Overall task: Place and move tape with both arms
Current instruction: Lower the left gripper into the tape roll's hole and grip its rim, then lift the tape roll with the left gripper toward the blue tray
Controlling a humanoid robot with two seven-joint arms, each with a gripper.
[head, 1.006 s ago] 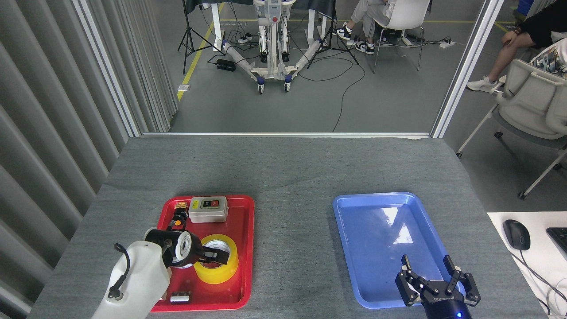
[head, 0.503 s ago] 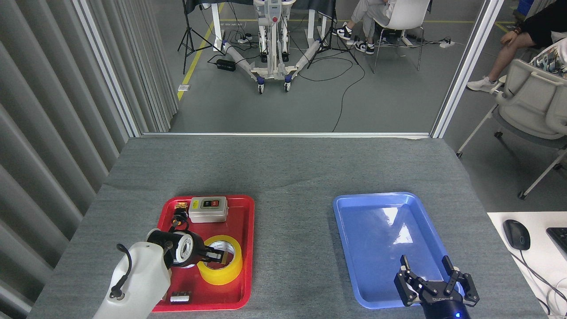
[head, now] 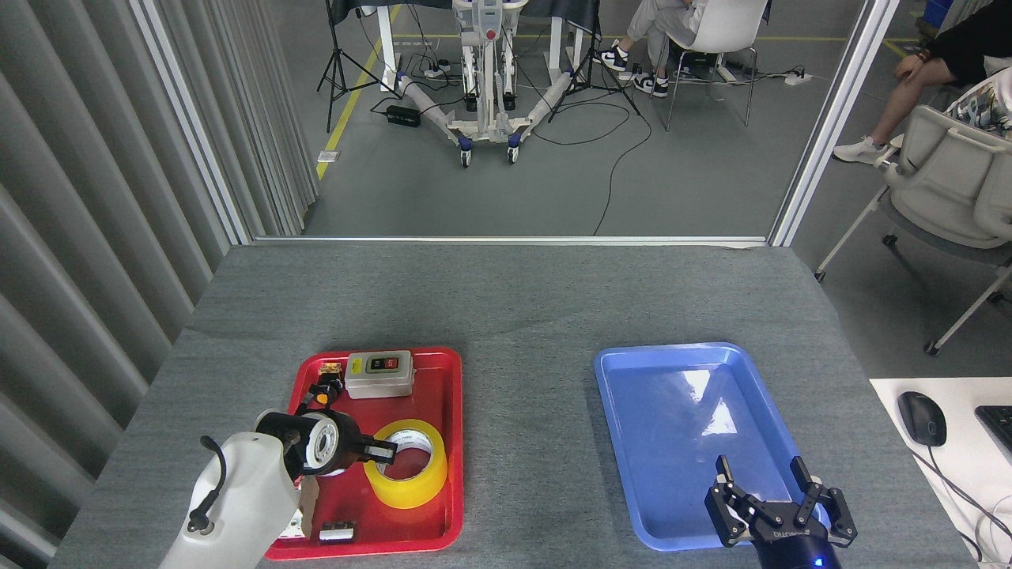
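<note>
The yellow tape (head: 411, 491) lies flat in the red tray (head: 452, 442), its white core facing up. My left arm comes in from the lower left, and its black gripper (head: 381, 452) reaches sideways to the roll's left rim, one fingertip touching it. The dark, side-on view hides how the jaws stand. My right gripper (head: 779, 494) hovers open over the near edge of the blue tray (head: 680, 427), which holds nothing, its fingers spread and pointing up in the view.
A grey switch box (head: 379, 373) with red and black buttons sits at the red tray's far end, beside a small yellow-black part (head: 330, 368). A small grey piece (head: 336, 531) lies at its near edge. People on chairs sit beyond the table; a mouse (head: 921, 417) rests on the desk at right.
The tape has slid right inside the red tray, and the tray with its switch box has also shifted slightly right. The left gripper stayed near the roll's left rim. The right gripper barely moved.
</note>
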